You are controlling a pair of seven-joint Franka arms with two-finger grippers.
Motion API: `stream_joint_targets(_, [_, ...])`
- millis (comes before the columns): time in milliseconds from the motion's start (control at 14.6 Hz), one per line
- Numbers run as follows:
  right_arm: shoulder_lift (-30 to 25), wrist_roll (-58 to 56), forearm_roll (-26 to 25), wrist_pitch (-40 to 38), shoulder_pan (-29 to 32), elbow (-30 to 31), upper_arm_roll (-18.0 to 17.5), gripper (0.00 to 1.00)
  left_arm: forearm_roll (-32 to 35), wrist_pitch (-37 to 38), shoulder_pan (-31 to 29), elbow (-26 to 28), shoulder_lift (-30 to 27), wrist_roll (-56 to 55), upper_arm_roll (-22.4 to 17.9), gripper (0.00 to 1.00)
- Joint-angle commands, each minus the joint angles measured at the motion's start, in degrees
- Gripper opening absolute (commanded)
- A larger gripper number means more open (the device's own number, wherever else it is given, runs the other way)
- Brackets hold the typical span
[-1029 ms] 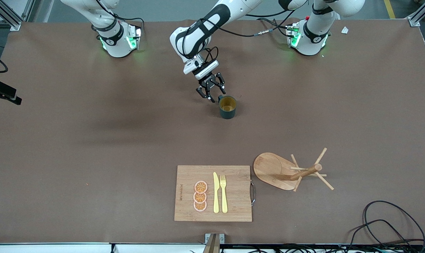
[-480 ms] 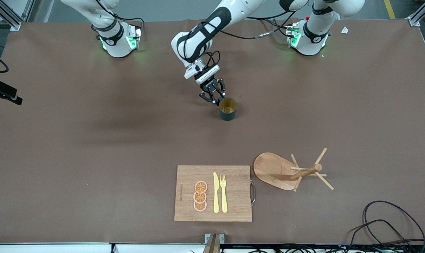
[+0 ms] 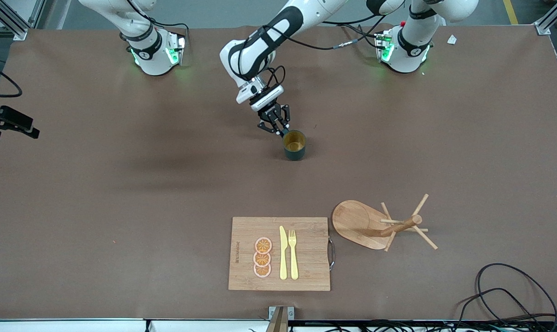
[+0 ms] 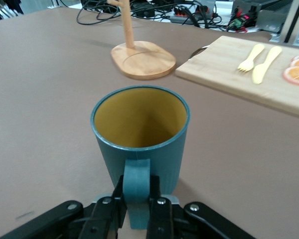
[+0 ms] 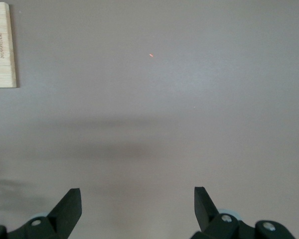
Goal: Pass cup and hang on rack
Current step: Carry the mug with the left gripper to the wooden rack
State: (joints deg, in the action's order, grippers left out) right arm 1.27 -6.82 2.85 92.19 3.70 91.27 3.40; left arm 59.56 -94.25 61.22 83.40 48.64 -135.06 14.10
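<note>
The left claw (image 3: 276,127) is down at the cup (image 3: 295,145), pinching the cup's handle (image 4: 137,184) between its fingers (image 4: 109,209); the left wrist view shows the pads pressed against both sides of the handle. The cup stands upright with its open mouth up, near the middle of the bench (image 3: 121,193), farther from the front camera than the board (image 3: 279,253) and the rack (image 3: 379,224). Its handle points toward the robots' bases, so the claw sits just beside the cup on that side. Whether the cup's bottom touches the bench or is slightly raised is hard to tell from either view.

The rack stands nearer to the front camera than the cup, toward the left arm's end, just beside the board. Its oval base lies flat, with the post and thin pegs rising from it. On the board lie a yellow knife (image 3: 283,252), a yellow fork (image 3: 293,253) beside it, and three orange slices (image 3: 262,257) in a row.

The right claw (image 5: 138,209) hangs over bare bench toward the right arm's end, its fingers spread wide with nothing between them; that arm is moving inward over the bench. A corner of the board shows in its wrist view.
</note>
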Motion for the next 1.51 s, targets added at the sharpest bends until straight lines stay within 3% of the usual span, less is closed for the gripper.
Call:
stream_joint_targets(0, [-1.62, 1.72, -0.21, -0.69, -0.8, 0.76, 0.03, 1.0, -5.31, 0.56, -2.5, -6.12, -2.31, 5.49, 0.14, 0.0])
stream_joint_targets(275, [-1.62, 1.72, -0.3, -0.69, -0.89, 0.75, 0.03, 1.0, -17.42, -2.67, -10.05, -9.57, -9.24, 11.47, 1.11, 0.0])
stream_joint_targets(549, [-1.62, 1.72, -0.39, -0.69, -0.8, 0.84, 0.12, 1.0, -36.58, -8.84, -21.11, -9.57, -18.3, 20.43, 1.02, 0.0])
stream_joint_targets(755, [-1.62, 1.8, -0.39, -0.78, -0.8, 0.93, 0.12, 1.0, -49.14, -12.26, -29.98, -9.57, -21.38, 25.44, 1.02, 0.0])
stream_joint_targets(1167, [-1.62, 1.72, -0.39, -1.13, -0.71, 0.84, 0.12, 1.0, -75.69, -21.05, -45.56, -9.48, -21.92, 32.57, 0.93, 0.0])
stream_joint_targets(1441, [-1.62, 1.63, -0.39, -1.13, -0.71, 0.84, 0.12, 1.0, -87.04, -23.61, -52.33, -9.04, -20.78, 36.16, 0.67, 0.0])
